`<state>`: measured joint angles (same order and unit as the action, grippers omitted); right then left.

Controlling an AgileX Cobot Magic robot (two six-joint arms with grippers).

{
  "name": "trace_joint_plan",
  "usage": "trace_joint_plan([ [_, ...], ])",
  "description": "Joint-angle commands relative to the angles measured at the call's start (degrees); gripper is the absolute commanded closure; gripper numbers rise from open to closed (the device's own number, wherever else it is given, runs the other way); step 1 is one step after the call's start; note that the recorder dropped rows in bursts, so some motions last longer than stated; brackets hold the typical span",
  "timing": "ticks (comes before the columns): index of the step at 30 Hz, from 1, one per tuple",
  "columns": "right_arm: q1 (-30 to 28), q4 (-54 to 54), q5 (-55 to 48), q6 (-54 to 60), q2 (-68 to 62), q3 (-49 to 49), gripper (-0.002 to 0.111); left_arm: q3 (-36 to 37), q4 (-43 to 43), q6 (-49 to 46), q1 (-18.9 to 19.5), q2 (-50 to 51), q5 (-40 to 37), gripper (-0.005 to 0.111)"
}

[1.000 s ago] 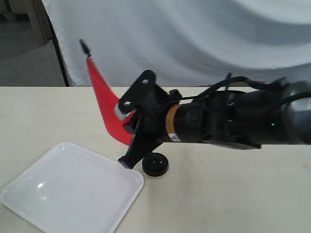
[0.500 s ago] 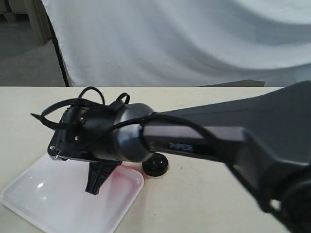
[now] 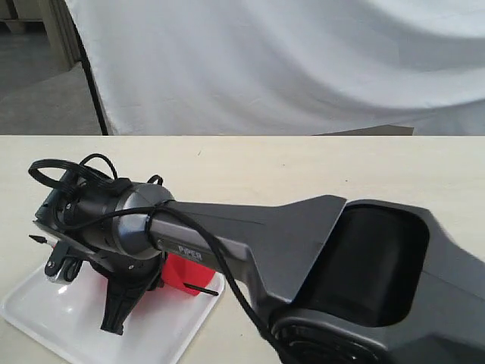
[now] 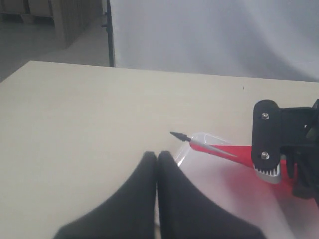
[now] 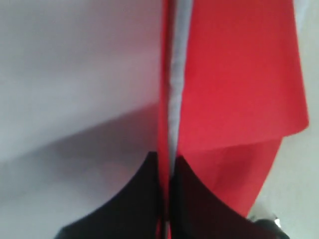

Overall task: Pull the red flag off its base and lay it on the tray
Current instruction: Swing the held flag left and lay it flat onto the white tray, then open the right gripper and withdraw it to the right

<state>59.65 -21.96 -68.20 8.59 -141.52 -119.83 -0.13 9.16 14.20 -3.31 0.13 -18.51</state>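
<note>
The red flag (image 3: 180, 274) hangs nearly level, low over the white tray (image 3: 30, 307). Its black pointed tip (image 3: 35, 239) sticks out past the tray's left side. My right gripper (image 3: 87, 292) reaches across from the right and is shut on the flag's silver pole (image 5: 177, 74), with red cloth (image 5: 239, 74) beside it and tray (image 5: 75, 74) beneath. I cannot tell whether the flag touches the tray. The base is hidden behind the right arm. My left gripper (image 4: 157, 157) is shut on nothing, close to the tray's corner (image 4: 199, 137), looking at the flag (image 4: 234, 152).
The right arm's bulky body (image 3: 341, 258) fills the lower right of the exterior view. A white cloth backdrop (image 3: 303, 61) and a black stand pole (image 3: 91, 83) rise behind the pale wooden table (image 3: 303, 163).
The right arm has swung further left and lower, carrying the flag from above the base down over the tray. The base, visible before, is now covered by the arm.
</note>
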Motion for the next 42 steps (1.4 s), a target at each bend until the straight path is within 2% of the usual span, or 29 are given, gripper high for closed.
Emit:
trace_joint_plan([
  [1,-0.03,1.45,-0.86,0.38,-1.48,-0.64,0.109,0.13,-0.01,-0.07,-0.22,-0.13,0.10,0.107],
  [13,-0.03,1.54,-0.65,-0.41,-1.86,-0.69,0.107,0.13,-0.01,-0.07,-0.22,-0.13,0.10,0.107],
  [16,-0.03,1.54,-0.65,-0.41,-1.61,-0.69,0.090,0.13,-0.01,-0.07,-0.22,-0.13,0.10,0.107],
  [20,-0.03,1.92,-0.65,-0.41,-0.50,-0.69,0.058,0.13,-0.01,-0.07,-0.22,-0.13,0.10,0.107],
  [23,-0.03,3.61,-0.65,-0.30,1.22,-0.69,0.045,0.13,-0.01,-0.07,-0.22,-0.13,0.10,0.107],
  [25,-0.03,5.52,-0.65,0.38,2.70,-0.69,0.042,0.13,-0.01,-0.07,-0.22,-0.13,0.10,0.107],
  [35,-0.15,9.25,-0.98,1.65,8.07,-0.69,0.044,0.13,-0.01,-0.07,-0.22,-0.13,0.10,0.107],
  [38,-0.26,8.63,-1.23,1.68,8.07,-0.69,0.062,0.13,-0.01,-0.07,-0.22,-0.13,0.10,0.107],
  [42,-1.02,8.39,-1.64,1.90,8.07,-0.69,0.108,0.13,-0.01,-0.07,-0.22,-0.13,0.10,0.107],
])
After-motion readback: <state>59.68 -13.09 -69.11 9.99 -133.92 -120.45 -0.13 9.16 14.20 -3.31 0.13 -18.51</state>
